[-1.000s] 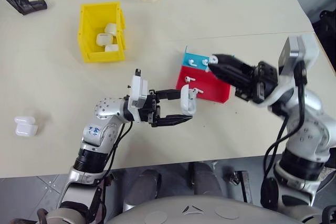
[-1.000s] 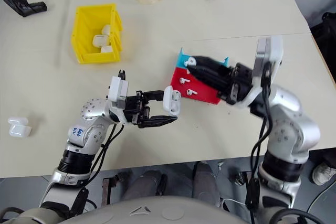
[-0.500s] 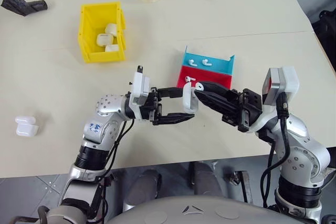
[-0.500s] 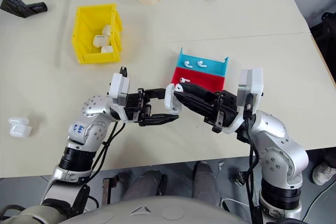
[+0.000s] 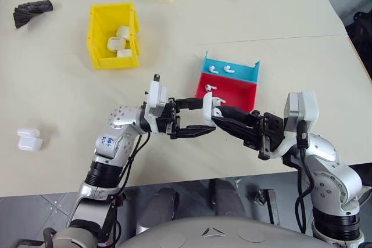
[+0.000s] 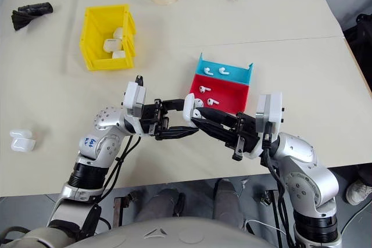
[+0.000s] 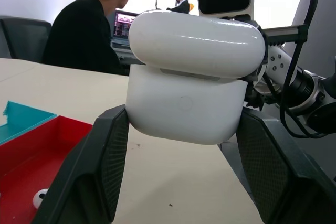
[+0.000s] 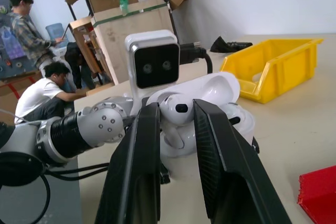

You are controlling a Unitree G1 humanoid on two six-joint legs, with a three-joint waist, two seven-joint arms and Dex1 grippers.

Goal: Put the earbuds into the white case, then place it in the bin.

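The left claw [image 5: 204, 122] is clamped on the white case [image 5: 208, 109], a small glossy rounded box with its lid hinged open, held up above the counter [image 5: 58, 103] near the middle. The right claw [image 5: 216, 113] comes in from the other side, its two black fingers pinching one of the earbuds [image 8: 177, 109], a tiny shiny white bud with a rounded head, right at the open case. The right wrist view shows that earbud squeezed between the fingers with the case's open lid just behind it; the left wrist view shows the case from its closed side, gripped low on both flanks. Just beyond the claws sits a shallow red and blue tray [image 5: 253, 71] holding more earbuds. Farther off on the robot's left stands the bin [image 5: 96, 33], bright yellow with tall walls, with several white cases inside. Another white case [image 5: 28, 140] lies alone near the counter's left edge. People sit at desks in the room beyond.
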